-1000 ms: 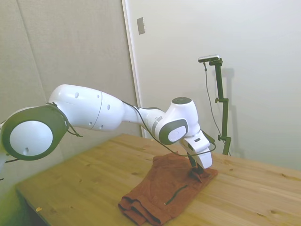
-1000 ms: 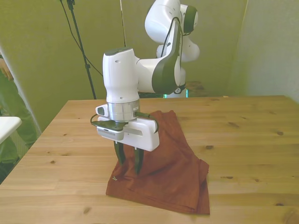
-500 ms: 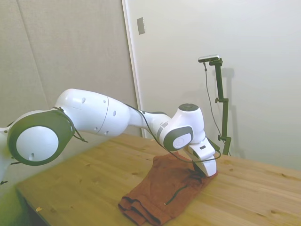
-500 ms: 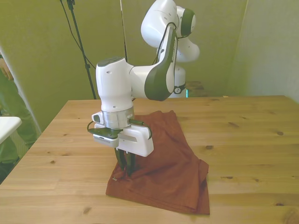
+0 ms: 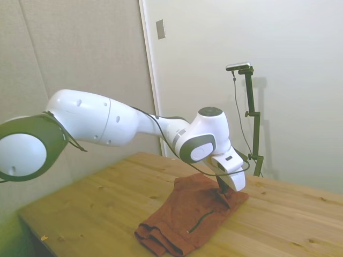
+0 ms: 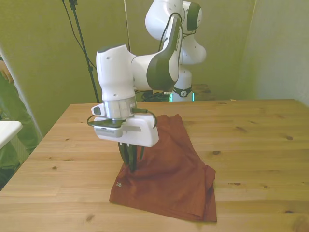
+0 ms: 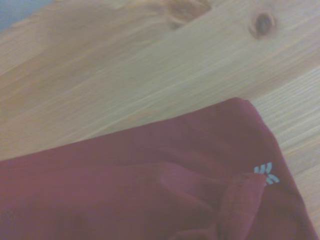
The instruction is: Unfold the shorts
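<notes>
Gripper point(image 6: 131, 166) jaws pinched narrow on a fold of the shorts point(image 6: 169, 174), which lie folded on the table point(image 6: 251, 140) near its front edge. Risk: thin pinch slips, or grabs both layers.

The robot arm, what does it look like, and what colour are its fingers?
The arm is glossy white with rounded joints and dark grey-green panels. A thin black cable runs along it. The gripper has a white boxy body and slim dark fingers.
</notes>
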Robot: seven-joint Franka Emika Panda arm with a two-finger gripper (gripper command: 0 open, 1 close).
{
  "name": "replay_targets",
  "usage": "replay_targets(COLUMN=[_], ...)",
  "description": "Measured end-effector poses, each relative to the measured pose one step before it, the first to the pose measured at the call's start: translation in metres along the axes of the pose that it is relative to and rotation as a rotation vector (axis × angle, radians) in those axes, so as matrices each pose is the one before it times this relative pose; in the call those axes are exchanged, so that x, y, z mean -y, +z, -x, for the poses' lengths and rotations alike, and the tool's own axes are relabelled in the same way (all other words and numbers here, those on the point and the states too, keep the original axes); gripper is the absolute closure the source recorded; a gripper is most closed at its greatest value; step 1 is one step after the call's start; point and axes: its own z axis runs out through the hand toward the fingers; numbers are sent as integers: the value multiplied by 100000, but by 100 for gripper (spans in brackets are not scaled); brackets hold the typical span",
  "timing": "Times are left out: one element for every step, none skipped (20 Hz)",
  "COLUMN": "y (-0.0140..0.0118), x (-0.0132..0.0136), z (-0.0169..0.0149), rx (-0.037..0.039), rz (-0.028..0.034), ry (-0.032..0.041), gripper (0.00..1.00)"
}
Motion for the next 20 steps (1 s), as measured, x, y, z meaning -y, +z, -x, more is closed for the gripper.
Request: replay_targets(y=[-1255, -1271, -1219, -1066, -797, -468, -193, -10, 246, 864, -39, -137, -233, -356, -449, -437, -394, -219, 26, 382], x=[220, 372, 552, 627, 705, 836, 846, 919, 803, 575, 66, 272, 615, 981, 1431, 1720, 1788, 1713, 1612, 1442], z=[1006, 1301, 1492, 1590, 1704, 1809, 1639, 1595, 1489, 1811, 85, 318, 738, 1181, 1671, 1999, 2046, 2090, 1978, 1921], rx=[46, 205, 32, -24, -5, -175, -440, -644, -281, -566, -123, -497, -557, -617, -648, -616, -720, -483, -761, -636], rz=[-1235, -1265, -1307, -1036, -497, 201, 536, 606, 945, 1866, 43, 171, 37, -190, -475, -638, -698, -549, -81, 692], ry=[-1620, -1792, -2163, -2434, -2859, -2417, -2130, -1988, -1952, -1885, -389, -1141, -1481, -2208, -2263, -2485, -2344, -2669, -2637, -2603], gripper=[100, 100, 100, 100, 100, 100, 100, 100, 100, 100, 100, 100, 100, 100, 100, 100, 100, 100, 100, 100])
